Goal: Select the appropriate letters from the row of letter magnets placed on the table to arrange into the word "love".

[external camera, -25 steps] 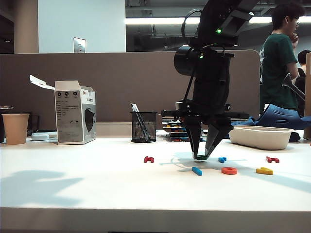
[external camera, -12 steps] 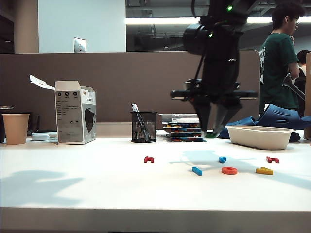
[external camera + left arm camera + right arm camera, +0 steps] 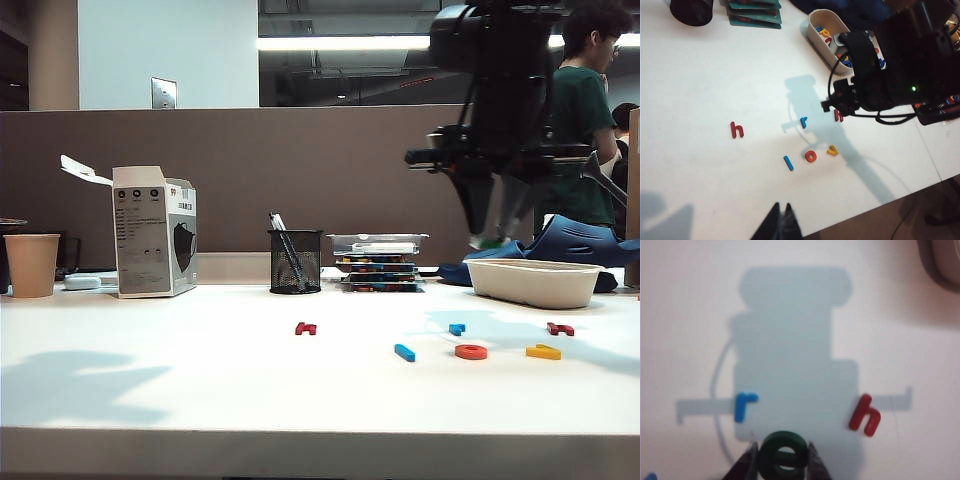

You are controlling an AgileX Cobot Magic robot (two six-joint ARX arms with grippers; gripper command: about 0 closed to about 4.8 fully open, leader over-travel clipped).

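Observation:
My right gripper (image 3: 493,238) hangs high above the table (image 3: 200,370) at the right, shut on the dark green e (image 3: 783,455), which sits between both fingers. Below it lie the blue r (image 3: 743,405) and a dark red h (image 3: 865,415). In front, the light blue l (image 3: 405,352), orange o (image 3: 471,352) and yellow v (image 3: 544,352) stand in a row. The other red h (image 3: 306,328) lies alone further left. My left gripper (image 3: 781,212) is shut and empty over the table's near edge, with the letters (image 3: 811,156) ahead of it.
A white tray (image 3: 535,283) holding more letters stands at the back right. A black mesh pen holder (image 3: 296,262), a stack of flat boxes (image 3: 378,262), a carton (image 3: 155,232) and a paper cup (image 3: 32,265) line the back. A person (image 3: 580,120) stands behind the partition.
My right gripper has risen from the table with the green e in it and moved up and to the right. The other letters have stayed put.

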